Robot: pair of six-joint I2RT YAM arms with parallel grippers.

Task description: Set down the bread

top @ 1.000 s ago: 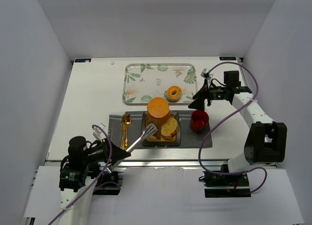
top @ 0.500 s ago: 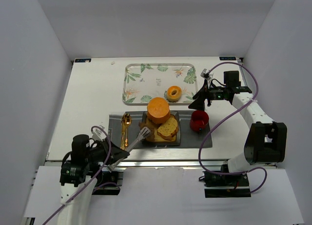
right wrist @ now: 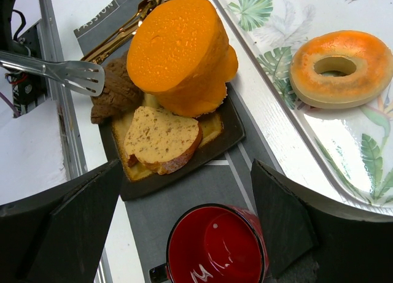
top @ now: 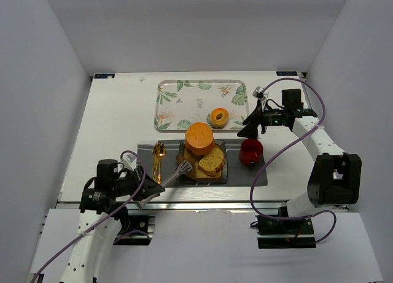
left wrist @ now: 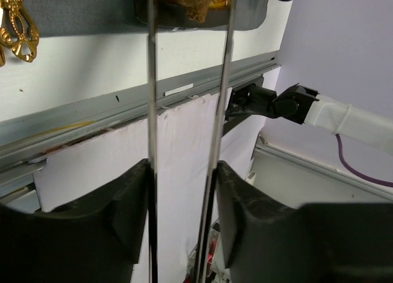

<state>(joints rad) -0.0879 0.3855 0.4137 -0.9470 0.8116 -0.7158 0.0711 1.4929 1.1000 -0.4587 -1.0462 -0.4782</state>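
**Top external view.** The bread [top: 212,161] is shown lying unheld on the dark square plate [top: 222,177], just nearer than the orange block [top: 199,137]. Its long axis runs diagonally, from near-left to far-right. The tongs [top: 175,174], carried by the left gripper [top: 149,189], reach only the plate's left edge. Placement is judged essentially done, with only the clearing of the tongs seemingly left.

**Left wrist view.** The jaws are seen clamped on the two arms of the tongs [left wrist: 150,80]. The bread cannot be made out here.

**Right wrist view.** The right gripper [right wrist: 186,166] is shown with its jaws wide apart and nothing held. The bread [right wrist: 161,137] is seen cut face up on a flatter slice [right wrist: 212,124]. Its long axis runs roughly across the picture. The tip of the tongs [right wrist: 77,75] lies beside a brown lump [right wrist: 116,94], apart from the bread.
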